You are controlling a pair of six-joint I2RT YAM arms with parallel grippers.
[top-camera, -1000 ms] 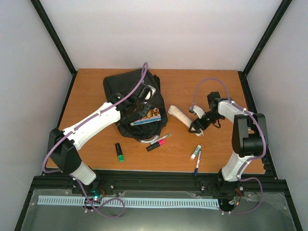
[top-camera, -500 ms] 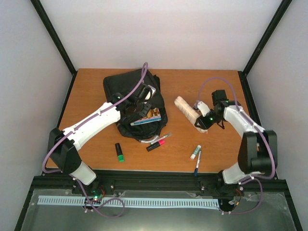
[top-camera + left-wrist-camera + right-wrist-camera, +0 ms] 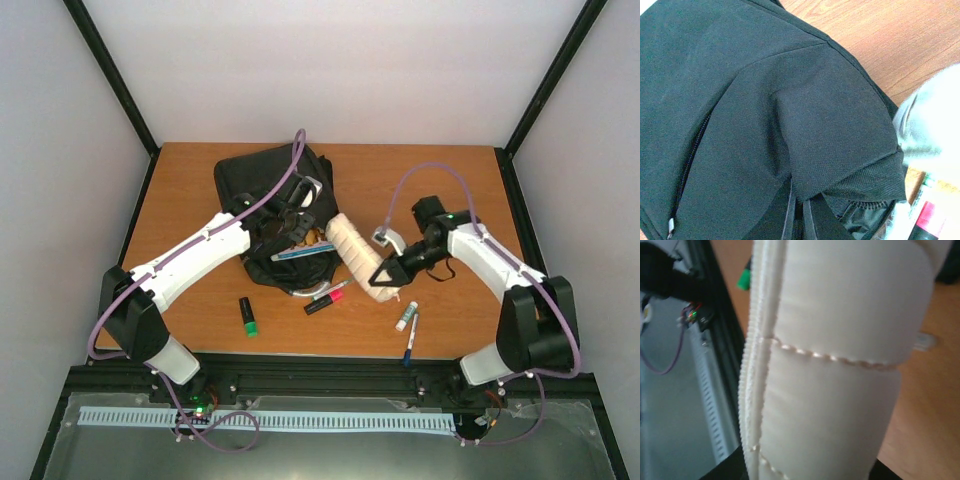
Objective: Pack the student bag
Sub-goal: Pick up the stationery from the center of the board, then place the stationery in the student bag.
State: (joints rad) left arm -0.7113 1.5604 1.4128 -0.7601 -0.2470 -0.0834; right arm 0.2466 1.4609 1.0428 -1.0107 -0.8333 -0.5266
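The student bag is a black fabric backpack lying at the back left of the table, its mouth facing the front. My left gripper is shut on a fold of the bag's fabric at the opening; in the left wrist view the fingers pinch the black flap. A book shows inside the mouth. My right gripper is shut on one end of a white oblong pencil pouch, held off the table just right of the bag's mouth. The pouch fills the right wrist view.
A pink and black marker and a slim pen lie in front of the bag. A green highlighter sits at the front left. A white glue stick with a green label and a blue pen lie near the front edge.
My right gripper closed on the pouch, lifted it and swung it left and forward toward the bag's mouth. The left arm and the bag have stayed put.
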